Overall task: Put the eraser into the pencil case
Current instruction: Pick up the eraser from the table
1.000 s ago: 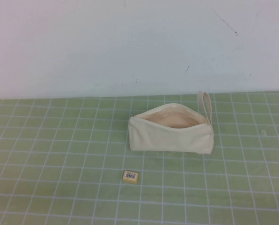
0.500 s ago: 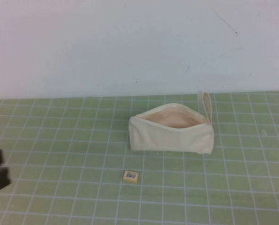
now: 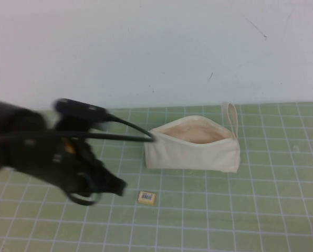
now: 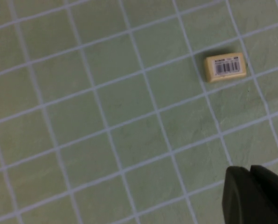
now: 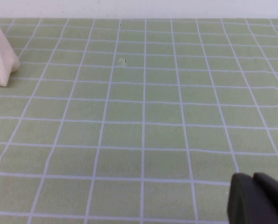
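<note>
One eraser (image 3: 146, 197), one pencil case (image 3: 192, 145); left gripper (image 3: 114, 185) beside eraser, possibly shut.

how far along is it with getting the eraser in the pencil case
Nothing is finished yet. The eraser lies on the green mat, in front of the pencil case, which sits unzipped with its mouth open. In hand: the left gripper is beside the eraser, to its left, without touching it. The right gripper shows only in its wrist view, holding nothing. Left: grasp, carry, drop in.
</note>
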{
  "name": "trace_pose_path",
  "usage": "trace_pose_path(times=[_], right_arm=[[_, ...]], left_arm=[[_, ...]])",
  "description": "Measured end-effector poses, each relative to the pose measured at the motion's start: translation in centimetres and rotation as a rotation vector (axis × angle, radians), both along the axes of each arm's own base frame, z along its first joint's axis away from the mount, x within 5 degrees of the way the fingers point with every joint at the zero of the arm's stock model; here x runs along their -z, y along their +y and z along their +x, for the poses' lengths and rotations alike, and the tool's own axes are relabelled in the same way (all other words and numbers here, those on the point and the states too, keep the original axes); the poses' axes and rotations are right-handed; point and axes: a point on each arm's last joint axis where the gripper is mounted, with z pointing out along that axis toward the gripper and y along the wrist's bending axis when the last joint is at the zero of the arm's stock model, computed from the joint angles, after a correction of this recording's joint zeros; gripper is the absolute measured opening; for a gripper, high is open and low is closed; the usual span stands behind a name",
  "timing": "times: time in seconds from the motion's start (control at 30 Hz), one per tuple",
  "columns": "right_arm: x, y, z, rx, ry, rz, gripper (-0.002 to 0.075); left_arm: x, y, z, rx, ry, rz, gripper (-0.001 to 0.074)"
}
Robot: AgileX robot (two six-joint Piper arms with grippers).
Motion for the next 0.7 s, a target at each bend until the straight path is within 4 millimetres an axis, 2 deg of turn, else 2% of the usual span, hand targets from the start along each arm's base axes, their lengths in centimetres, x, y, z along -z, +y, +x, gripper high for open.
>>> trace_pose_path(times=[0.13,0.23,0.3,0.37,0.47,0.53,0.7], right_arm=[[0.0,0.0,0.0,0.0,0.0,0.0,-0.0001],[0.0,0.0,0.0,0.0,0.0,0.0,-0.0001],[0.0,0.0,0.0,0.0,0.0,0.0,-0.0001],[0.0,0.0,0.0,0.0,0.0,0.0,-0.0001],[0.0,0.0,0.0,0.0,0.0,0.0,-0.0001],[0.0,0.0,0.0,0.0,0.0,0.0,-0.0001],[0.0,0.0,0.0,0.0,0.0,0.0,-0.0001]], left_arm=[[2.0,-3.7,1.3,0.033,0.035,0.056,-0.0001],[3.4,-5.4,2.5,0.029,0.067,0.062,0.0011],[4.1,-6.0,3.4,0.027,0.083,0.068,0.0062],[4.6,-6.7,4.4,0.027,0.104,0.076,0.0144],[5.5,-7.6,5.5,0.027,0.142,0.092,0.0307],[6.3,-8.0,6.2,0.026,0.165,0.1,0.0372],[8.4,-9.0,7.6,0.024,0.204,0.118,0.0424]])
